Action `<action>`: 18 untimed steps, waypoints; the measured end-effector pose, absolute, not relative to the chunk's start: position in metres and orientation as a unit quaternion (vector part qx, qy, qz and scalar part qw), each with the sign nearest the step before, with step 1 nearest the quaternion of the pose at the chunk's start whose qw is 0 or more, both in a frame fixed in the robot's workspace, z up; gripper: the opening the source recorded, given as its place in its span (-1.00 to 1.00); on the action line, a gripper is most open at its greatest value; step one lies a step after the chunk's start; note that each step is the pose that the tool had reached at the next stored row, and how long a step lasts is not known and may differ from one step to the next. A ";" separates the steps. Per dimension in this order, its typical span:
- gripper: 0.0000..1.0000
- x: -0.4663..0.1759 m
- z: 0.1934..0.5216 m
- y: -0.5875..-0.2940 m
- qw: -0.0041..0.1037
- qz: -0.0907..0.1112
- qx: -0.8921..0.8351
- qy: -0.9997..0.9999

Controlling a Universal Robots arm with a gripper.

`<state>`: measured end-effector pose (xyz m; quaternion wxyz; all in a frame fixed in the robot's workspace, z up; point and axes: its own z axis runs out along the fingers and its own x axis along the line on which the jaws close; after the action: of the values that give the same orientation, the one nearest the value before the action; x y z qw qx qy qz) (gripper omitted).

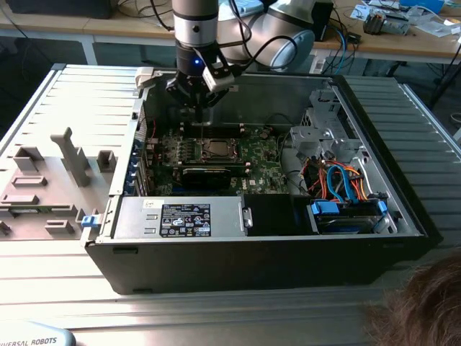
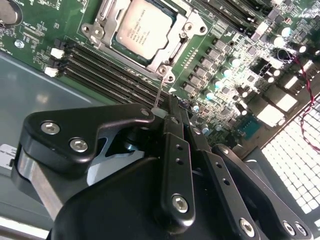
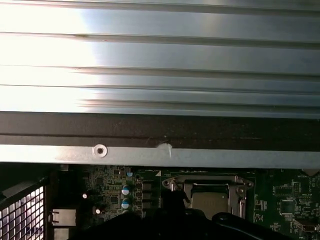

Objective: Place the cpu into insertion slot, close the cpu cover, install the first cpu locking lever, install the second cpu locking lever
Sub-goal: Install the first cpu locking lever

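Cpu [image 2: 144, 28]: square, flat, silvery top up, seated in socket on green motherboard [image 2: 220, 60], mid-case. Cpu cover [image 2: 172, 47]: frame lies flat around it. Thin locking lever [image 2: 159, 90]: upright wire beside socket corner, pinched between closed jaws of gripper [image 2: 162, 111]. Black computer case [image 1: 403, 209] on ribbed tabletop [image 1: 43, 94].

ext view looks down on the open pc case [image 1: 288, 238] from high up; both wrist cams sit close, sharing the cpu [image 2: 142, 27] [image 3: 210, 200] socket.
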<state>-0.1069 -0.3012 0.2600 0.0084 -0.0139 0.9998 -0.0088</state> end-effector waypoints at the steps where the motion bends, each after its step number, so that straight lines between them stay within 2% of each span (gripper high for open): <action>1: -0.79 -0.106 0.260 -0.301 0.008 -0.009 -0.014 1.000; 18: -0.79 -0.089 0.260 -0.301 0.008 -0.009 -0.014 1.000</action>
<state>-0.0892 -0.3012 0.2600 0.0084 -0.0139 0.9998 -0.0088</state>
